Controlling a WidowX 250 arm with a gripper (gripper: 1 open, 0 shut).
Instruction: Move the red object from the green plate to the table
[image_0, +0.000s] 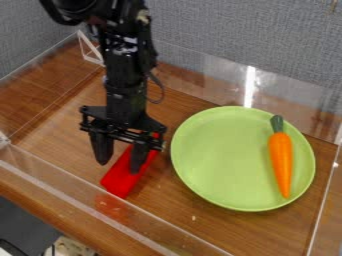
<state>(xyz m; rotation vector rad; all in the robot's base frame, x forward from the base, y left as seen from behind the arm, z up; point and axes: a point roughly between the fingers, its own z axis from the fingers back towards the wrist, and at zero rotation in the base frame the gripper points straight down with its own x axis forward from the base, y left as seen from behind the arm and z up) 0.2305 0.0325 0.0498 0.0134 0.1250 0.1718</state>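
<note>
The red object (124, 178), a bright red bar, lies flat on the brown table (51, 112) just left of the green plate (214, 165). No part of it rests on the plate. My gripper (123, 155) points straight down over the bar's far end. Its jaws are spread, with one black finger (100, 148) left of the red bar and the other over it. The bar's near end sticks out toward the front wall.
An orange carrot (281, 160) with a green top lies on the right half of the plate. Low clear acrylic walls (160, 225) border the tabletop at the front, left and back. Black cables hang behind the arm.
</note>
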